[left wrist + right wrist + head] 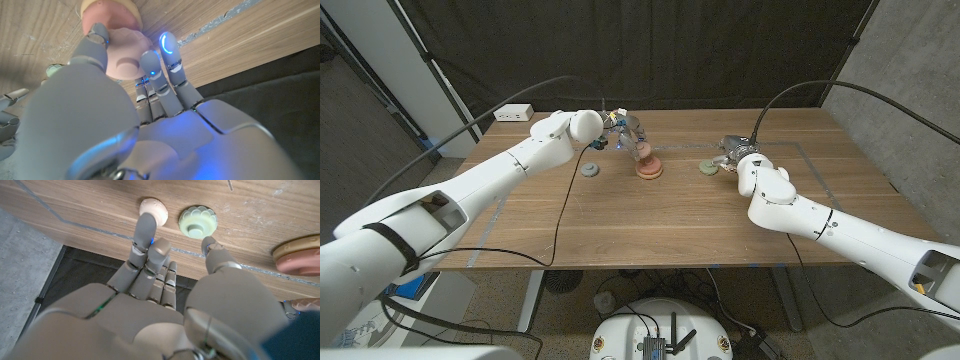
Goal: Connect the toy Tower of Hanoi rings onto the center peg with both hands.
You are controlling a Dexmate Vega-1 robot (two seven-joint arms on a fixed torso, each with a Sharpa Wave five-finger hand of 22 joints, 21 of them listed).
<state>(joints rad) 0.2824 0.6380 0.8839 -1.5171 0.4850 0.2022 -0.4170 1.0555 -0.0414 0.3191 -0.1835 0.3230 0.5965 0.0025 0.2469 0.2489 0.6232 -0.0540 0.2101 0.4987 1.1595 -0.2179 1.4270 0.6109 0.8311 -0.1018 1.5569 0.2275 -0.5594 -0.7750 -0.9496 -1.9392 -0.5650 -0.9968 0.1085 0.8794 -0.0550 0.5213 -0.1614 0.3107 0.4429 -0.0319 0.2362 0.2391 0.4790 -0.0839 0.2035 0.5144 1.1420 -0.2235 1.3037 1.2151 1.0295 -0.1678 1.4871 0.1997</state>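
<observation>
The left robot hand (616, 125) hangs over the middle of the desk (650, 225), just above the toy's stack (648, 168). In the left wrist view its thumb and fingertips (168, 44) close around a pale pink ring (126, 59), so this robot hand has hold of that piece; the ring sits right above a wider tan and pink disc, though whether it already touches the stack below is hard to tell from so close an angle.

The right robot hand (738, 158) is lower on its own side of the desk, beside a pale green ring (706, 168). In the right wrist view its fingers (145, 228) are stretched forward and apart from the thumb, with nothing between them. The green ring (197, 221) lies flat on the wood, scalloped at the rim with a small knob at its centre, between the thumb tip and the other fingertips without being gripped. Just beside it lies a small peach-coloured piece (154, 208), with one fingertip reaching to it or nearly so.

The stack with its pinkish base stands near the desk's centre, and its edge shows in the right wrist view as a tan and pink disc (299, 256). A grey ring (590, 170) lies on the desk to the stack's left, well apart from the green one. A white power strip (515, 113) sits at the far left corner of the desk, and black cables trail from both arms.
</observation>
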